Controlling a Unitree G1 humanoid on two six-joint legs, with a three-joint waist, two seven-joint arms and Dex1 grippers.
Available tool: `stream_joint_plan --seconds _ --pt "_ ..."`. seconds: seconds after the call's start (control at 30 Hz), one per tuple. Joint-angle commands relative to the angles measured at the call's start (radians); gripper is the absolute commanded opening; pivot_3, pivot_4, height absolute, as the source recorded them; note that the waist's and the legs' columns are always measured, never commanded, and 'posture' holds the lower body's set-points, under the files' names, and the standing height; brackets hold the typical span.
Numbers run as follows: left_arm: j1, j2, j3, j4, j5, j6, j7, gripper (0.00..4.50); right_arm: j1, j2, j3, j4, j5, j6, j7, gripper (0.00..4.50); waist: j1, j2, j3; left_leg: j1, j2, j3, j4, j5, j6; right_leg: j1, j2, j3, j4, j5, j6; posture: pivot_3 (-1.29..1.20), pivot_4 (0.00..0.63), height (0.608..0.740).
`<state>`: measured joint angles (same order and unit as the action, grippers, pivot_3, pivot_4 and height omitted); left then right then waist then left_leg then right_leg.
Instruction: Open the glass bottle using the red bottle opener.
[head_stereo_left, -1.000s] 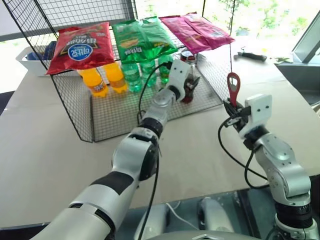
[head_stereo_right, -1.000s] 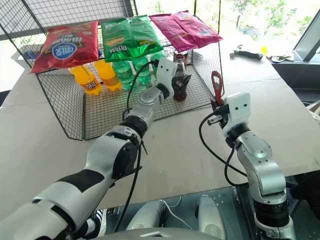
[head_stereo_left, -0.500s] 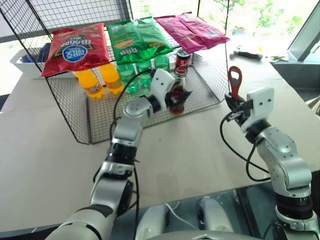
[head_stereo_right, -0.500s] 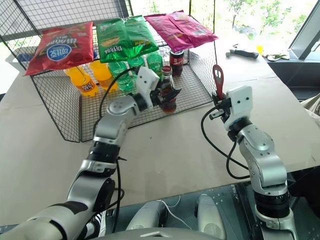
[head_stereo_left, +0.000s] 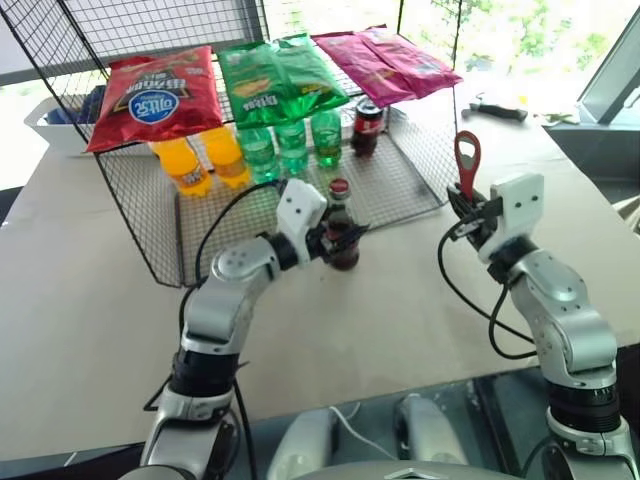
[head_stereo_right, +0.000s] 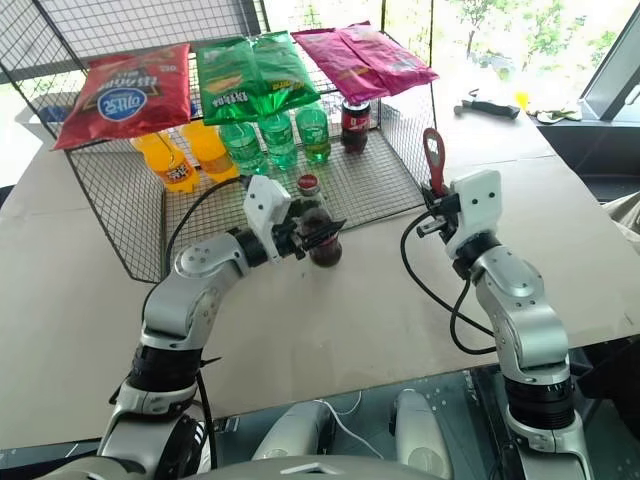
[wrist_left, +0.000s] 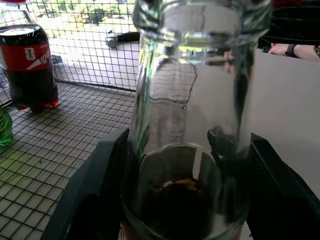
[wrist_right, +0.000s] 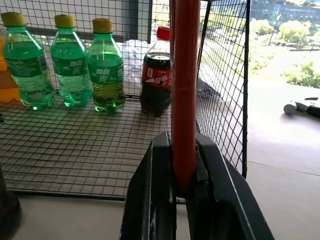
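My left gripper (head_stereo_left: 335, 238) clamps the glass bottle (head_stereo_left: 341, 228) upright mid-frame; my right gripper (head_stereo_left: 468, 213), clamping the red bottle opener (head_stereo_left: 466, 168), sits right of cap.

Between my two arms I have an open stretch of bare table (head_stereo_left: 400, 300), so either one can cross there freely. On the left, the glass bottle (head_stereo_left: 341, 226) stands upright at the front edge of the wire rack (head_stereo_left: 150, 200), with my left gripper (head_stereo_left: 325, 238) closed around its body; its cap side is free from above. Behind it the green bottles (head_stereo_left: 292, 145), orange bottles (head_stereo_left: 205, 160) and a small cola bottle (head_stereo_left: 367, 122) crowd the rack's back. The chip bags (head_stereo_left: 270, 75) overhang them, blocking any reach from above. The rack's right mesh wall stands near the red bottle opener (head_stereo_left: 466, 165) clamped in my right gripper (head_stereo_left: 468, 208).
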<state>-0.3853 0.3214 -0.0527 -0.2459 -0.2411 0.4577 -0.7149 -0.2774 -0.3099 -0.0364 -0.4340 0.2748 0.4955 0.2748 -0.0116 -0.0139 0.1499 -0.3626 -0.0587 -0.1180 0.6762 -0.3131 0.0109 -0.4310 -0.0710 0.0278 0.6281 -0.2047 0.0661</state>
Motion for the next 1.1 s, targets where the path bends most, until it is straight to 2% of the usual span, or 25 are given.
stream_joint_plan --seconds 0.03,0.13,0.2,0.23,0.27,0.3,0.7,1.1 --pt "0.006 0.002 -0.011 -0.048 -0.023 -0.06 -0.012 2.41 -0.021 0.003 -0.004 -0.014 -0.005 -0.034 0.005 0.0 0.0 0.0 0.0 0.0 0.0 0.0 0.0 0.0 0.0 0.0 0.0 0.0 0.0 0.0 0.0 0.0 0.15 0.74" --pt "0.014 -0.011 0.001 -0.057 -0.05 -0.063 -0.008 2.41 -0.022 0.006 -0.002 -0.011 -0.007 -0.04 0.007 0.0 -0.001 0.0 0.0 0.0 0.0 0.0 0.0 0.0 0.0 0.0 0.0 0.0 0.0 0.0 0.0 0.0 0.15 0.74" --pt "0.015 -0.01 0.003 -0.058 -0.062 -0.068 -0.012 3.47 -0.024 0.008 0.0 -0.008 -0.009 -0.043 0.006 0.0 -0.001 0.0 0.0 0.0 0.0 0.0 0.0 0.0 0.0 0.0 0.0 0.0 0.0 0.0 0.0 0.0 0.15 0.74" --pt "0.015 -0.01 0.004 -0.057 -0.067 -0.071 -0.011 3.76 -0.022 0.01 0.001 -0.01 -0.009 -0.044 0.004 0.0 -0.001 0.0 0.0 0.0 0.0 0.0 0.0 0.0 0.0 0.0 0.0 0.0 0.0 0.0 0.0 0.0 0.15 0.74" --pt "0.012 -0.01 0.005 -0.052 -0.069 -0.077 -0.011 4.28 -0.023 0.011 0.002 -0.009 -0.01 -0.046 0.003 0.0 -0.001 0.0 0.0 0.0 0.0 0.0 0.0 0.0 0.0 0.0 0.0 0.0 0.0 0.0 0.0 0.0 0.15 0.74" --pt "0.007 -0.01 0.005 -0.044 -0.066 -0.092 -0.008 4.46 -0.02 0.012 0.003 -0.01 -0.011 -0.047 0.003 0.0 -0.001 0.0 0.0 0.0 0.0 0.0 0.0 0.0 0.0 0.0 0.0 0.0 0.0 0.0 0.0 0.0 0.15 0.74" --pt "0.016 -0.035 0.038 -0.05 -0.136 -0.183 0.005 4.46 -0.025 0.021 0.011 0.015 -0.017 -0.069 0.019 0.0 -0.002 0.0 0.0 0.0 0.0 0.0 0.0 0.0 0.0 0.0 0.0 0.0 0.0 0.0 0.0 0.0 0.15 0.74" --pt "0.074 -0.027 -0.008 0.04 -0.097 -0.317 -0.05 4.46 -0.046 0.024 0.026 0.026 -0.026 -0.07 0.036 0.0 -0.002 0.0 0.0 0.001 0.0 0.0 0.0 0.0 0.0 0.0 0.0 0.0 0.0 0.0 0.0 0.0 0.15 0.74"
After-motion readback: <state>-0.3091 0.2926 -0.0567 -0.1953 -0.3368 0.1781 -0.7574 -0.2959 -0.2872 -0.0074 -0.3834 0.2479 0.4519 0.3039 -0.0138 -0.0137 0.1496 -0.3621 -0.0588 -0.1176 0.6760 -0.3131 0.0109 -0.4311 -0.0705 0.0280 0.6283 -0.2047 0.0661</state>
